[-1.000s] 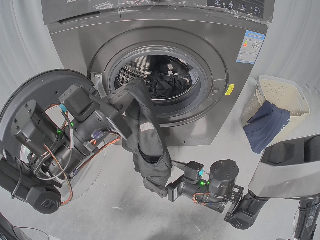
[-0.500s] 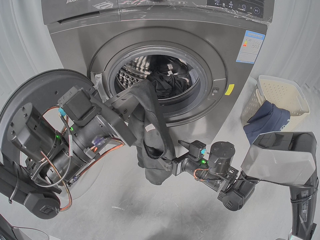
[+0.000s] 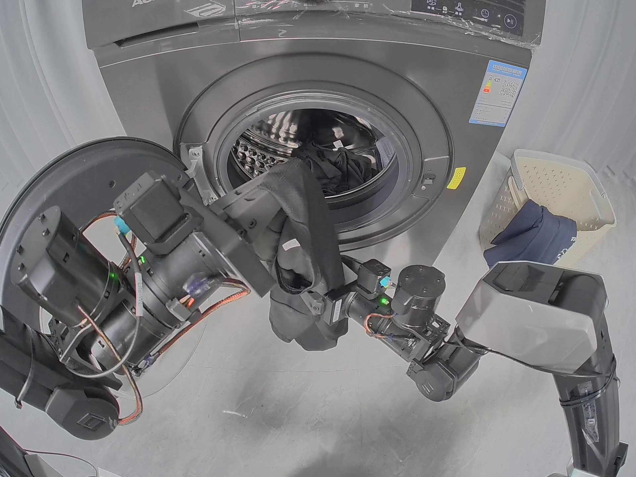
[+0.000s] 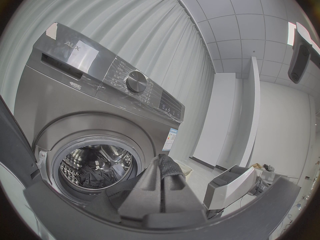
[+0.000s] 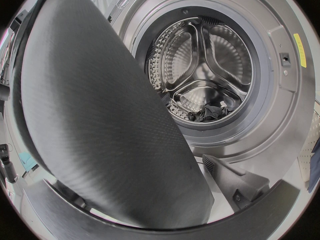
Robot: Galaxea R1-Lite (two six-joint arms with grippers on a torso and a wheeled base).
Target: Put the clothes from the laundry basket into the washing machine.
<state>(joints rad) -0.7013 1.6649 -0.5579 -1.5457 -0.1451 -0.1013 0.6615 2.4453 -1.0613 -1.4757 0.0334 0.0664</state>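
Your left gripper is clenched on the upper end of a dark garment, holding it just left of centre in the head view, in front of the lower left rim of the washing machine opening. From that hold the garment hangs with its long axis running nearly straight down the frame. The top fold points up toward the drum, and the loose end sags into a bunch at lower centre, above the floor. Your right gripper sits against that lower bunch. The cloth covers it in the head view and drapes across much of the right wrist view, but it is open, not grasping. The round door stands swung wide at the left edge, behind your left arm. The opening is clear across its right side. Inside the drum, black clothes lie low at the front, with bare metal above them. At the right edge the laundry basket stands on the floor beside the machine, well apart from both grippers. A navy garment is draped over its near rim.
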